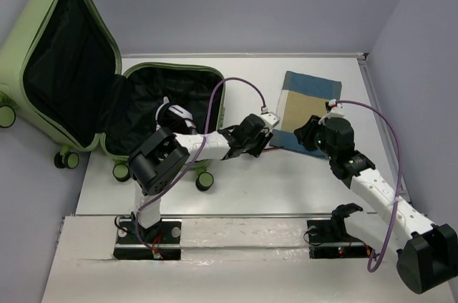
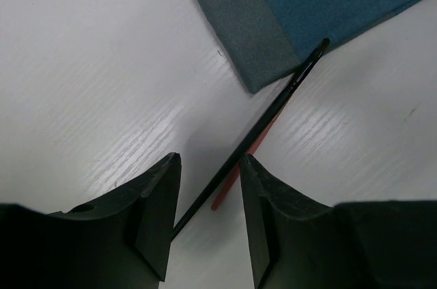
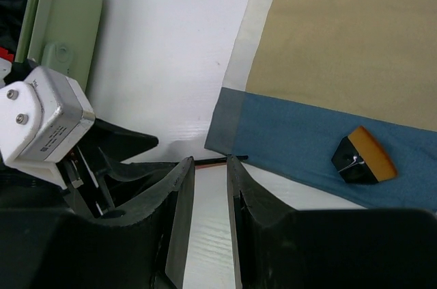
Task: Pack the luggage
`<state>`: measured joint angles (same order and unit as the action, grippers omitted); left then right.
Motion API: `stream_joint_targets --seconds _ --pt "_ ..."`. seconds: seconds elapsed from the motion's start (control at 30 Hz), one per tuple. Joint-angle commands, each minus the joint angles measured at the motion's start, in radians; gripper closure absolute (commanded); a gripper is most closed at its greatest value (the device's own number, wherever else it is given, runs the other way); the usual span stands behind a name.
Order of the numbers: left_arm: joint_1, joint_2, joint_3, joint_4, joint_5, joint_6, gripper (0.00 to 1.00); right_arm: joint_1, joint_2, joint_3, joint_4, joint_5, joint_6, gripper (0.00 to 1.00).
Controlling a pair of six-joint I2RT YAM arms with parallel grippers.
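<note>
The light-green luggage (image 1: 43, 52) lies open at the far left, its lid raised and its black lining (image 1: 154, 106) showing; its shell edge shows in the right wrist view (image 3: 65, 29). A folded blue-and-tan cloth (image 1: 311, 106) lies at the back right. A thin black stick (image 2: 273, 108) and a red one (image 2: 229, 190) under it lie on the table by the cloth's corner (image 2: 252, 26). My left gripper (image 2: 209, 159) is open, with the black stick running between its jaws. My right gripper (image 3: 209, 160) hovers open with a narrow gap, just right of it, by the stick's tip (image 3: 220, 160).
A small black-and-orange object (image 3: 365, 156) sits on the blue band of the cloth (image 3: 293, 139). The left gripper's silver camera box (image 3: 44, 121) is close to my right fingers. Purple cables (image 1: 236, 84) loop above both arms. Walls close the table's back and right.
</note>
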<state>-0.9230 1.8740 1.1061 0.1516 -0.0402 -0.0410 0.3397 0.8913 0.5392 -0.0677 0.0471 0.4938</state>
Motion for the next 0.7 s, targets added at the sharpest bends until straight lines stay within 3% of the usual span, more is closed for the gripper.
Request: stream_joint_targets --seconds 0.0,0.4,0.53,0.67 --pt "0.003 0.016 -0.002 0.057 0.026 0.032 0.51 -0.007 -0.005 -0.007 0.077 -0.036 -0.014 0.68" --pt "0.007 0.025 -0.031 0.074 0.051 0.036 0.55 -0.007 0.021 -0.007 0.095 -0.038 -0.012 0.67" --pt "0.012 0.046 -0.020 0.072 0.051 0.036 0.62 -0.007 0.024 -0.008 0.098 -0.039 -0.014 0.67" --pt "0.021 0.051 -0.017 0.088 0.066 0.036 0.75 -0.007 0.032 -0.008 0.100 -0.039 -0.015 0.67"
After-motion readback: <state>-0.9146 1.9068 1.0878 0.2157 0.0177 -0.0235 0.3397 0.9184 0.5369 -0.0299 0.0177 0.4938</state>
